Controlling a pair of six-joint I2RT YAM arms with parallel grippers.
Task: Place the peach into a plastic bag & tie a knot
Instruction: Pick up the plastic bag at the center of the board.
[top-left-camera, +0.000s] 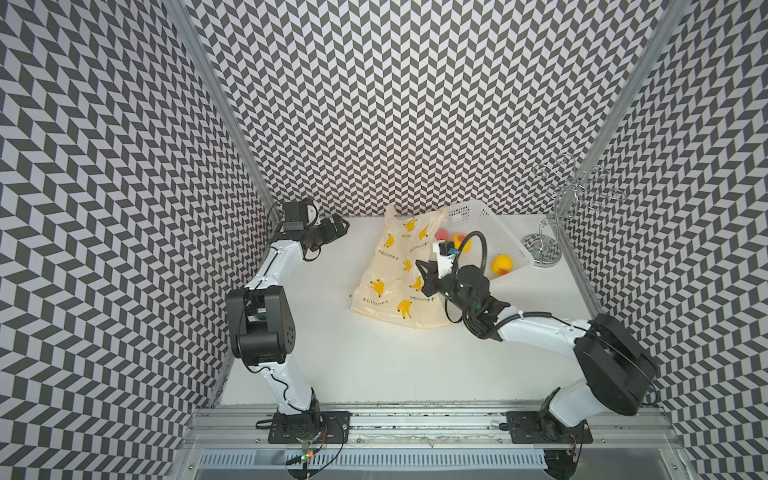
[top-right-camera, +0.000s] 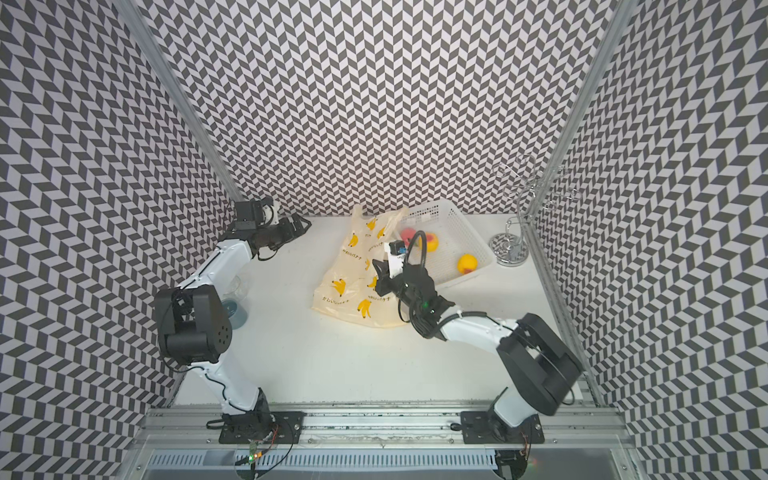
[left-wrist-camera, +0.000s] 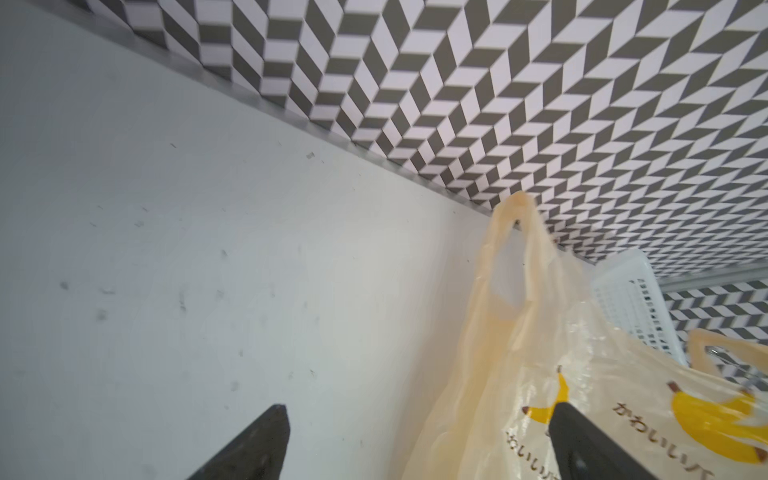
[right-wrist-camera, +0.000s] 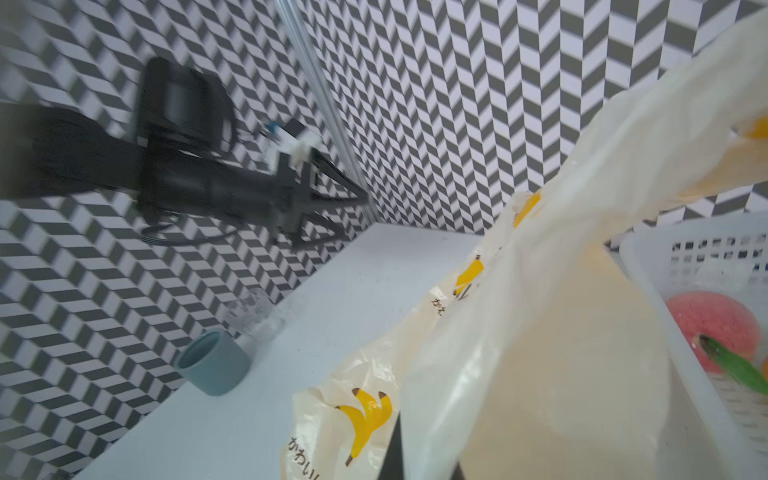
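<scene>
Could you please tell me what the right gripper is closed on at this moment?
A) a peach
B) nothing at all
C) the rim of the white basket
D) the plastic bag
D: the right gripper is shut on the plastic bag, whose thin film runs straight into its grip in the right wrist view.

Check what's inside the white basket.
Three fruits show in the basket: a pink one, an orange-yellow one, a yellow one. The plastic bag and right arm cover one end.
</scene>
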